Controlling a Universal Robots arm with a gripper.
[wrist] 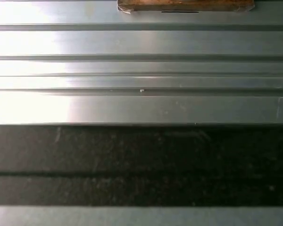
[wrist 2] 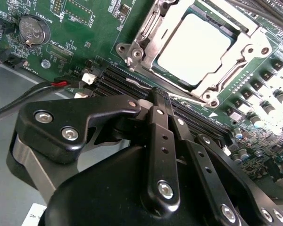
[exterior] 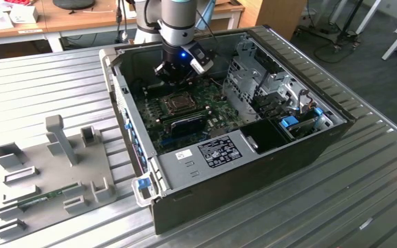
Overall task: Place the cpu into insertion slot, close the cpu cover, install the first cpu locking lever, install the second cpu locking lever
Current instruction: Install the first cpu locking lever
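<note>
I am looking down at a ribbed metal desk (exterior: 33,82) with an open computer case (exterior: 254,170) lying on its side. The green motherboard (exterior: 216,101) faces up inside the case. The arm (exterior: 174,20) reaches down into the case from the far side, and the gripper (exterior: 173,77) hangs just above the board.

In the exterior view, the insertion slot (exterior: 180,103) sits just beside the gripper, on the side nearer the camera. In the second wrist view, the gripper (wrist 2: 156,94) has its fingers pressed together, and I can see nothing held between them. The tips are over the long black memory slots (wrist 2: 118,80). The socket is straight ahead of the tips, just past those slots, so that is the way I judge any approach has to run.

The cpu cover (wrist 2: 150,37) is a silvery frame, and it looks to be lying flat on the socket. The cpu (wrist 2: 193,47) shows through the cover's window as a pale square, seated in the socket. I cannot tell whether either locking lever is latched.
</note>
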